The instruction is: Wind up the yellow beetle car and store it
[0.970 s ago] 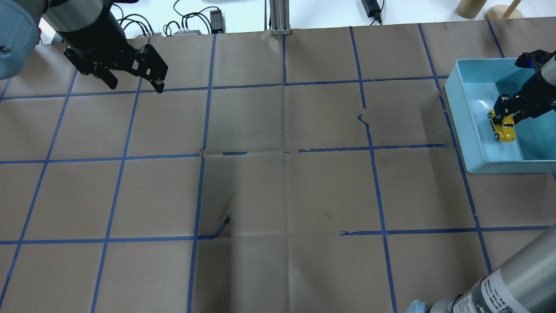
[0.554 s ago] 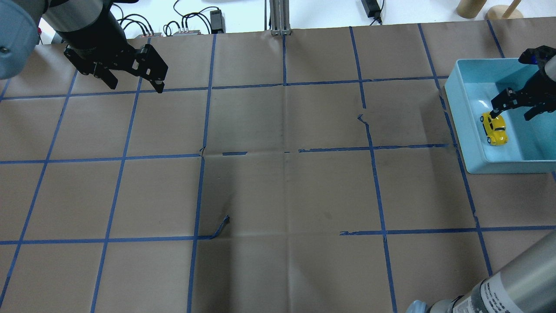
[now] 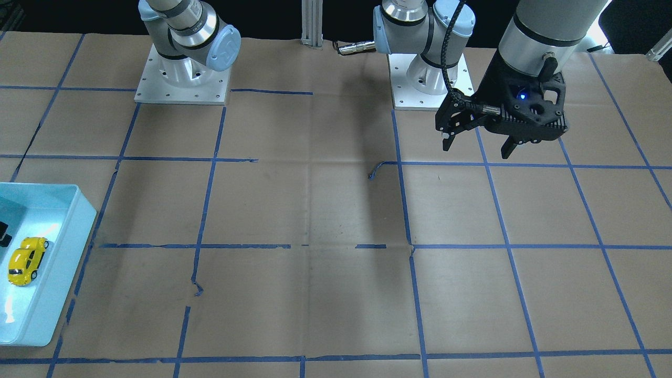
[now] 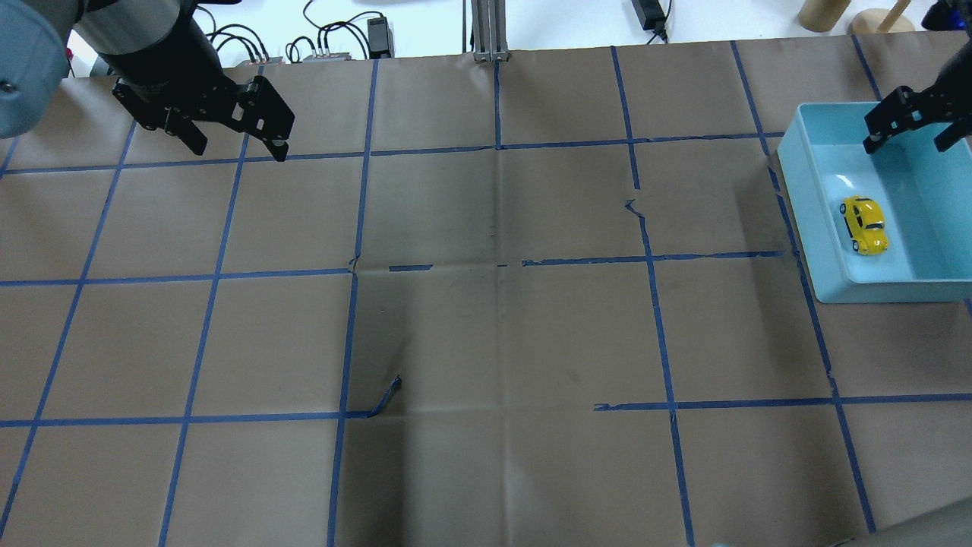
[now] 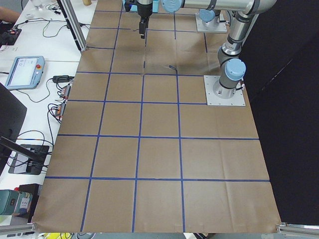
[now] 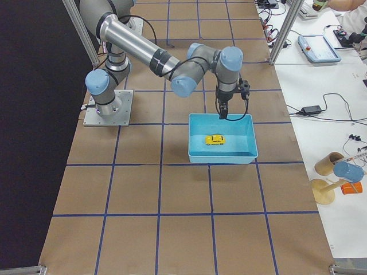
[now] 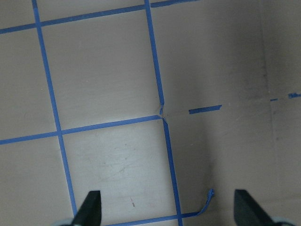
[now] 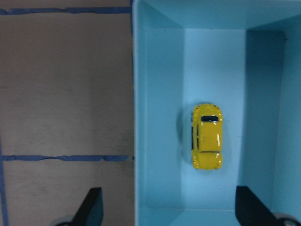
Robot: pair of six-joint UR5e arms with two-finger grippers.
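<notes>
The yellow beetle car [image 4: 864, 225] sits on its wheels inside a light blue bin [image 4: 824, 251] at the table's right side. It also shows in the front view [image 3: 25, 260], the right side view [image 6: 215, 139] and the right wrist view [image 8: 206, 135]. My right gripper [image 4: 911, 129] is open and empty, raised above the bin's far part, apart from the car. My left gripper [image 4: 239, 144] is open and empty, hovering over the far left of the table; it also shows in the front view [image 3: 478, 147].
Brown paper with a blue tape grid covers the table [image 4: 493, 304]. A loose curl of tape [image 4: 387, 396] lifts near the middle. Cables and power bricks [image 4: 334, 42] lie beyond the far edge. Wooden objects [image 4: 850, 15] stand at the far right.
My right gripper let go of the car, opened, and rose up and away toward the far side of the bin. The car now rests free in the bin. The left arm stayed still.
</notes>
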